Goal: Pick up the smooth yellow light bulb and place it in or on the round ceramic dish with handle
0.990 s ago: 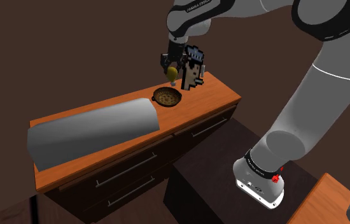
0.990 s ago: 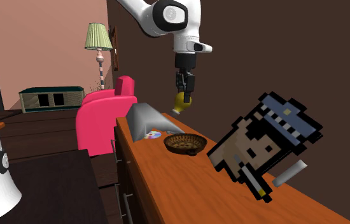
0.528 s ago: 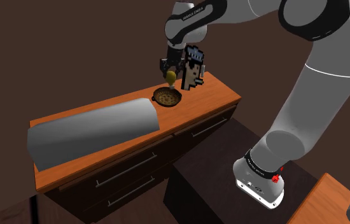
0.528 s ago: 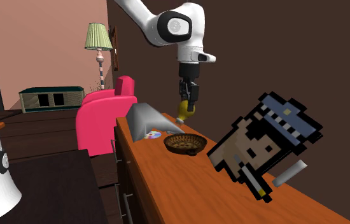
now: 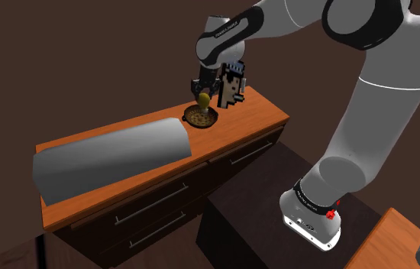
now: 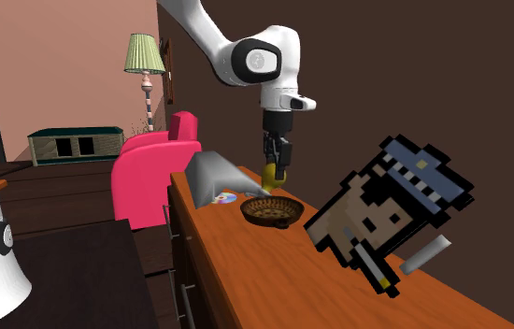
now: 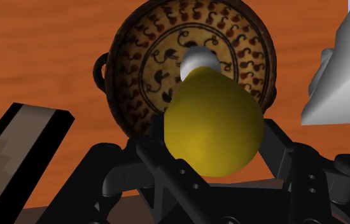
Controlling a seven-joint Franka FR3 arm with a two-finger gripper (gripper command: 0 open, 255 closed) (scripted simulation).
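One claw pinches one yellow light bulb between its two fingers, at the upper centre of the shoulder view. The bulb hangs base-down just above one round patterned dish with a side handle. The dish rests on the desk, hemmed in between one pixel-art figure and one grey curved cover. Bare wood separates it from the desk's front edge.

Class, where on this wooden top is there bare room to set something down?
Free: the wooden top's end beyond the pixel figure, and the strip before the dish. Crowded: the grey cover's end, and above the dish, where the tool holds the bulb.
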